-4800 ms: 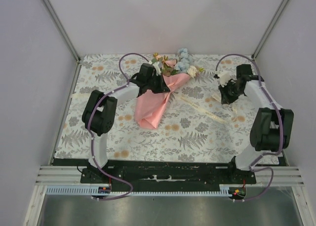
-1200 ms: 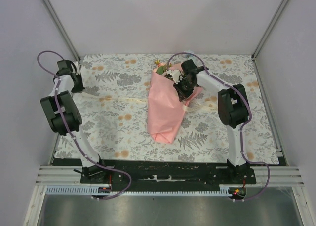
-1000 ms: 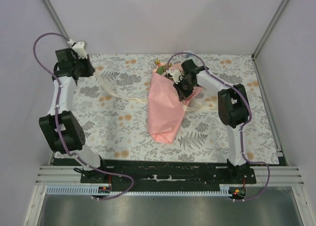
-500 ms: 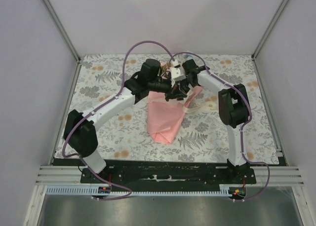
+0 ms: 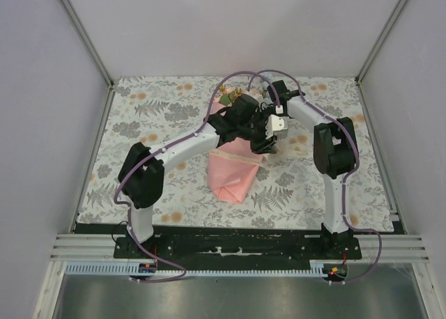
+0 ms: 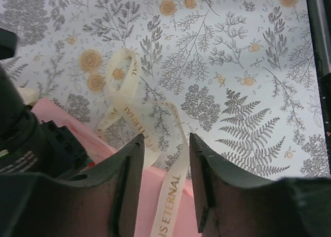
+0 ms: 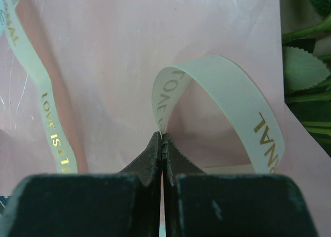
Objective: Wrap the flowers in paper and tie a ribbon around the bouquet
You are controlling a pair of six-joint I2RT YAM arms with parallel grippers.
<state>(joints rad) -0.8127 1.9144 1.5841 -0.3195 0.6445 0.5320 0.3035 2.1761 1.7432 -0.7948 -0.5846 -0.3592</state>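
So the right fingers (image 7: 151, 157) were pinched shut on the ribbon (image 7: 227, 87) loop lying on the pink paper (image 7: 103, 66). The left fingers (image 6: 129, 169) were partly open around its tail, so I'd have clamped left first, then pulled gently.

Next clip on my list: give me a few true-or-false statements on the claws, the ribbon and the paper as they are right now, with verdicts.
1. The right claw is shut on a loop of the ribbon. True.
2. The left claw is clamped shut. False: its fingers stand apart, with a ribbon strand running between them.
3. The ribbon carries gold lettering. True.
4. The paper under the right claw is blue. False: it is pink.
5. Green leaves show beside the paper. True.
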